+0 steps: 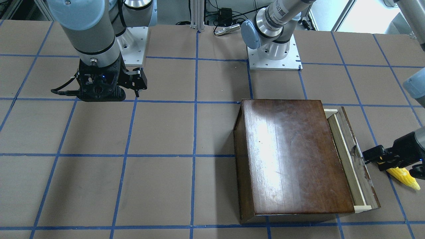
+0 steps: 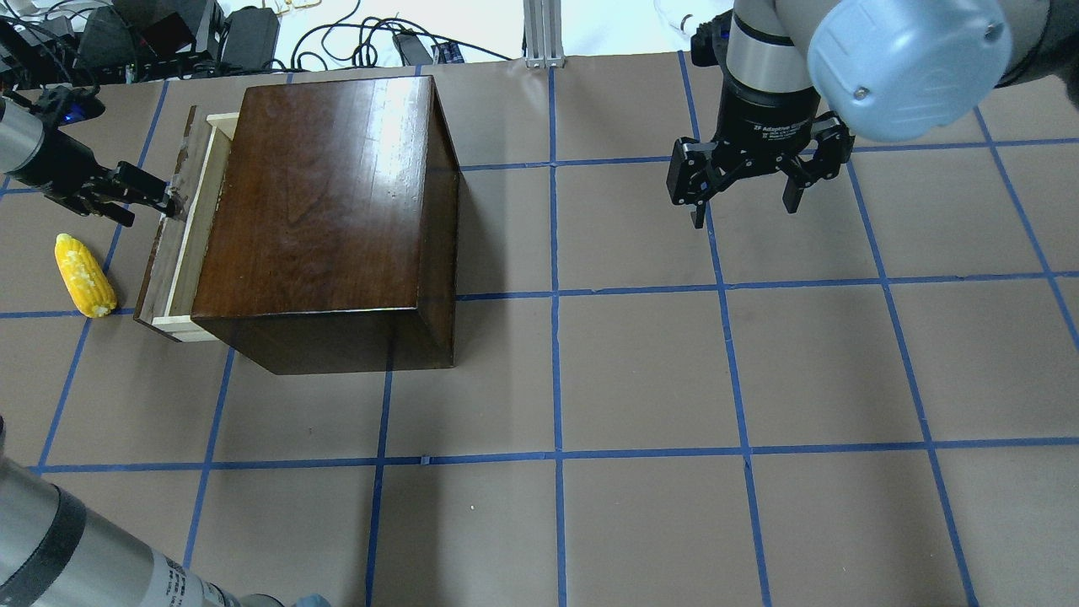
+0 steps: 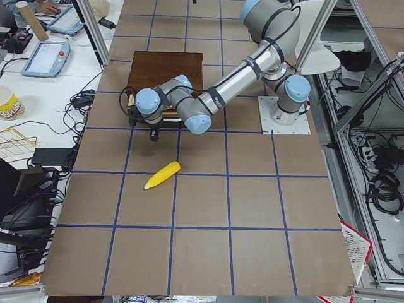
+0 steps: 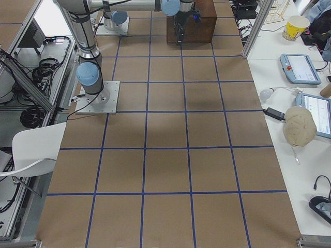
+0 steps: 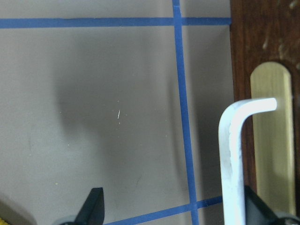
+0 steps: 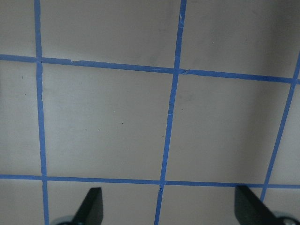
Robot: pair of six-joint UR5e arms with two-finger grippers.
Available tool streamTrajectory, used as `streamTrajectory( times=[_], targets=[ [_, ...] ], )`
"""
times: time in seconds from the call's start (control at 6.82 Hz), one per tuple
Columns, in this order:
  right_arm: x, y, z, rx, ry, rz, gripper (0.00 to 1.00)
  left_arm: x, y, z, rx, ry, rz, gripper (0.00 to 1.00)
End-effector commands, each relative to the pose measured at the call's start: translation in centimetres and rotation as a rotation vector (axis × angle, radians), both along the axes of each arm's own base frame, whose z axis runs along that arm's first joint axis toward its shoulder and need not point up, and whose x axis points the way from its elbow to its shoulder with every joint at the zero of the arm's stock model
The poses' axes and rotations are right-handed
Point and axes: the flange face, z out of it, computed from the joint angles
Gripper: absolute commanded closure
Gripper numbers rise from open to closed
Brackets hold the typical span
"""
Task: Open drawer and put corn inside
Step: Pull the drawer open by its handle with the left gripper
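Only partly out: drawer of the dark brown wooden box, corn on the table beside it, not inside.
Table is covered in brown paper with a blue tape grid. Corn lies just beside the drawer's chipped front panel, a gap between them. Left gripper spread wide at that panel, gripping nothing; its wrist view shows a white bent handle on a brass plate, close by one finger. Right gripper also released and empty, hanging over bare paper well apart from the box. Arm bases sit on white base plates. Around the table: aluminium frame posts, desks with a teach pendant, a paper cup, loose cables, and a white chair near the right arm's base.
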Motion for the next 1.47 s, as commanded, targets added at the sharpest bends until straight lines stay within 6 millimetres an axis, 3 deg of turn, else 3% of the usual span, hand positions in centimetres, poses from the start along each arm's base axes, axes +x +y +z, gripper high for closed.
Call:
streamTrajectory(
  times=[0.0, 1.32],
  targets=[
    [0.0, 0.0, 0.0, 0.000, 0.000, 0.000, 0.00, 0.9, 0.3, 0.0, -0.004, -0.008, -0.016, 0.00],
    [0.0, 0.0, 0.0, 0.000, 0.000, 0.000, 0.00, 3.5, -0.7, 0.7, -0.025, -0.039, -0.013, 0.00]
  ],
)
